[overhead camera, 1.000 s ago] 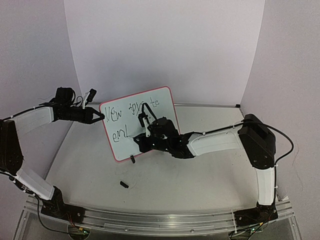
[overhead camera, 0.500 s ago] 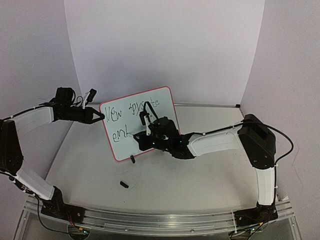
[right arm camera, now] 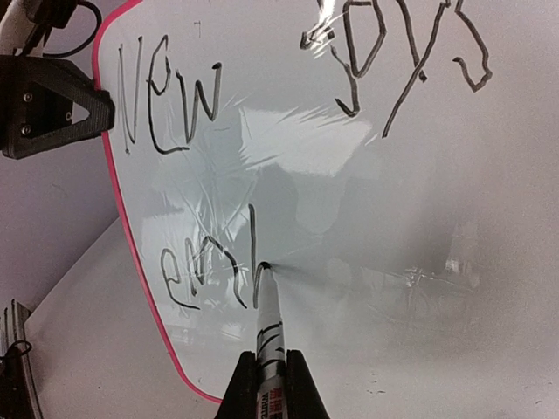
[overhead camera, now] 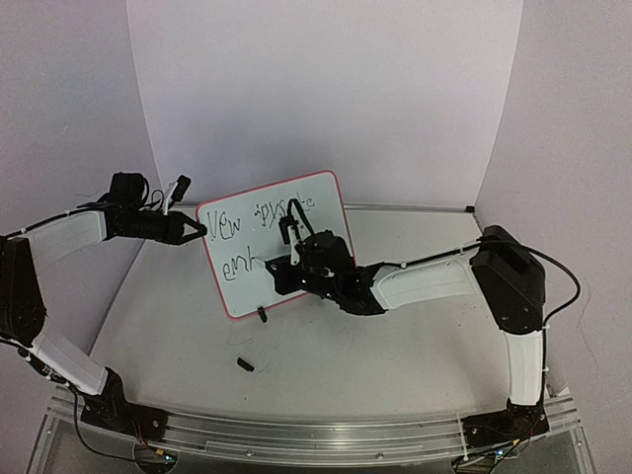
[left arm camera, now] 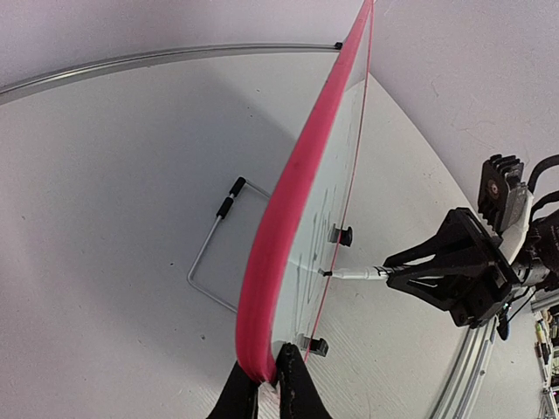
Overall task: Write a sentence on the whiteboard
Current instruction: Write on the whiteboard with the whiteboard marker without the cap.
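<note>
Two grips: pinches whiteboard (overhead camera: pixel 326 212) at left rim with left gripper (overhead camera: pixel 200 231), squeezes marker (right arm camera: pixel 269 327) in right gripper (right arm camera: pixel 271 367), tip touching sentence (overhead camera: pixel 237 225) (second line). Stands tilted near white table's (overhead camera: pixel 326 365) back edge, before pale walls (overhead camera: pixel 326 89).

1 whiteboard (overhead camera: pixel 242 291), 1 marker (right arm camera: pixel 269 323), 1 blk bit (overhead camera: pixel 245 363), 2 arms (overhead camera: pixel 69 237) (overhead camera: pixel 425 281).

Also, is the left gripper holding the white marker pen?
No, the left gripper pinches the whiteboard's pink rim; the right gripper holds the marker.
</note>
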Available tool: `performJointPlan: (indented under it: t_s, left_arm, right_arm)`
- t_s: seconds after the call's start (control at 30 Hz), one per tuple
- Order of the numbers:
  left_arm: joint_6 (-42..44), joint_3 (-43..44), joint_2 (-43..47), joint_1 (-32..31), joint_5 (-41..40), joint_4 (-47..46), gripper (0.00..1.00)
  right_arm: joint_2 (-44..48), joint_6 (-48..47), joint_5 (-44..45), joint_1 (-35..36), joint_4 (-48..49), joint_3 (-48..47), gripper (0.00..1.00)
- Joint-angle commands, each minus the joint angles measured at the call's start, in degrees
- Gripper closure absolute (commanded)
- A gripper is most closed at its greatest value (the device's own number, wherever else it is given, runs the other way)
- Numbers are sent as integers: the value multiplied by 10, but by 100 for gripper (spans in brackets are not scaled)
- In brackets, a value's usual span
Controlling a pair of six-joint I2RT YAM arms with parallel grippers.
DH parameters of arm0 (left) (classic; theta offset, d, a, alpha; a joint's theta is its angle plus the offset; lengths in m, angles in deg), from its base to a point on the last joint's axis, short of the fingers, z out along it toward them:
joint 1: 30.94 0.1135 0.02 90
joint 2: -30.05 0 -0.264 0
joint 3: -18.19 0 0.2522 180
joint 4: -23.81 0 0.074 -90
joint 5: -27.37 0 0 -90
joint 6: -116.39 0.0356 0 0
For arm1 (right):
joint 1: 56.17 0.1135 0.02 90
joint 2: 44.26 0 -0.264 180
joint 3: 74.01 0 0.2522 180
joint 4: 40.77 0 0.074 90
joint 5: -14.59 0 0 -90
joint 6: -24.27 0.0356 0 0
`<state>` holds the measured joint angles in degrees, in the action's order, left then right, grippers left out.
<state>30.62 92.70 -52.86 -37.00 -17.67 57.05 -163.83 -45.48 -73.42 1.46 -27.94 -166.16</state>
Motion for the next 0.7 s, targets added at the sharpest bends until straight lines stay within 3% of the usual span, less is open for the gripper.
performJointPlan:
  t_s: [0.0, 0.67]
  left_arm:
    - [15, 8, -15, -7, -47, 36, 100]
    - [15, 8, -18, -9, -49, 37, 100]
  right_arm:
    - [30, 11, 58, -9, -2, 23, 100]
    - [3, -4, -36, -5, -15, 3, 100]
